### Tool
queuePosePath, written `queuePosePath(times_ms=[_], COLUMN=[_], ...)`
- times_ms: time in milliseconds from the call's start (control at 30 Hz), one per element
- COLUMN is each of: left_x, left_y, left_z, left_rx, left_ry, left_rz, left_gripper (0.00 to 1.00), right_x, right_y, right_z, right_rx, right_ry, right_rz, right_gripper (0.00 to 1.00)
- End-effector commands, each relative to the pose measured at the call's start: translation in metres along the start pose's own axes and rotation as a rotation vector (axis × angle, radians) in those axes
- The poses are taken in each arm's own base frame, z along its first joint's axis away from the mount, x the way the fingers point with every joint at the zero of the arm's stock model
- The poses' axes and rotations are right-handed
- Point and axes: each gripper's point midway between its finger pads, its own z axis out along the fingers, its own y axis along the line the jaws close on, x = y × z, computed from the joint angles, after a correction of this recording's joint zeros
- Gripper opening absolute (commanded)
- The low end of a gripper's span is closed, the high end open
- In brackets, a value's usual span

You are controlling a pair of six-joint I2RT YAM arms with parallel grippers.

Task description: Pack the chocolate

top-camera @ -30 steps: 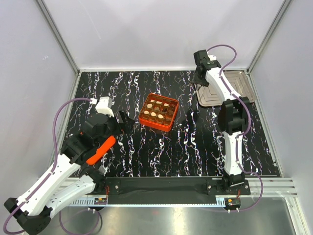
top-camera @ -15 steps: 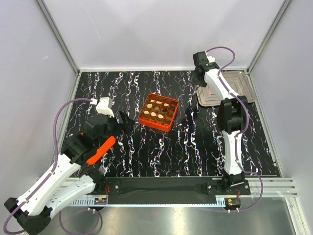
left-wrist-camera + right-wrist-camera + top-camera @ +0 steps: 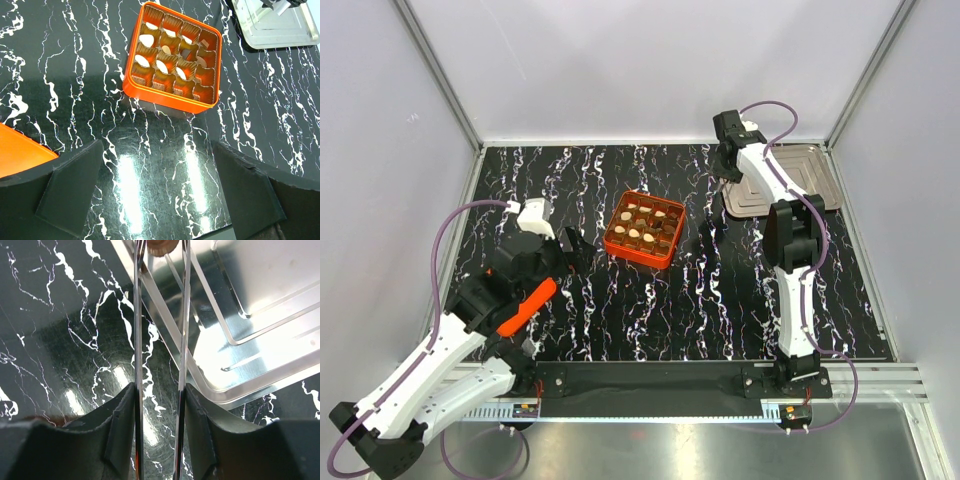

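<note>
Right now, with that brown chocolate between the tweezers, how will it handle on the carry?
The chocolate piece looks tiny, so probably light. Rounded, between the thin shiny tweezers, it may slip or twist. Such narrow blades could dent it if squeezed hard.

The left arm (image 3: 440, 350) rises from its base at the near left corner of the worktop (image 3: 650, 310) and bends inward over the left side, with its wrist low and tilted forward. The left gripper (image 3: 155, 150) hangs above the surface, its two dark fingers (image 3: 70, 190) spread as wide as they go. The right arm (image 3: 790, 290) stands at the near right edge and reaches toward the far right corner, elbow raised and wrist folded downward. The right gripper (image 3: 161, 260) has two long, thin metal fingers (image 3: 136, 315) drawn partway together. A brown chocolate piece (image 3: 162, 245) lies between their tips, though the frame edge cuts it off.
</note>
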Motion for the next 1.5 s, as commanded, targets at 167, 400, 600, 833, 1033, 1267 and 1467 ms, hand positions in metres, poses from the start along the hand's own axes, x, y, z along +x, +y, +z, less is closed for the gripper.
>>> queuePosePath(times_ms=[167,400,600,833,1033,1267,1467], left_x=[-0.015,-0.016,-0.015,-0.017,-0.023,-0.026,-0.027], left_y=[-0.009,-0.008,-0.008,-0.007,-0.006,-0.004,-0.007], left_z=[-0.002,-0.006,-0.008,-0.011,-0.015,-0.013,-0.011], left_rx=[0.033,0.035,0.038,0.037,0.025,0.011,0.017], left_ry=[-0.055,-0.064,-0.060,-0.067,-0.081,-0.088,-0.089], left_rz=[-0.016,-0.026,-0.028,-0.031,-0.026,-0.017,-0.018], left_gripper=[0.99,0.99,0.99,0.99,0.99,0.99,0.99], right_x=[0.004,0.009,0.003,-0.013,-0.016,-0.004,0.034], right_y=[0.001,-0.008,-0.011,-0.013,-0.013,-0.020,-0.008], right_z=[-0.016,-0.022,-0.028,-0.049,-0.078,-0.122,-0.164], right_rx=[-0.042,-0.044,-0.055,-0.074,-0.131,-0.206,-0.348], right_ry=[0.033,0.032,0.003,-0.035,-0.020,-0.021,0.031], right_rz=[-0.052,-0.097,-0.143,-0.185,-0.252,-0.263,-0.261], right_gripper=[0.46,0.41,0.39,0.37,0.36,0.36,0.35])
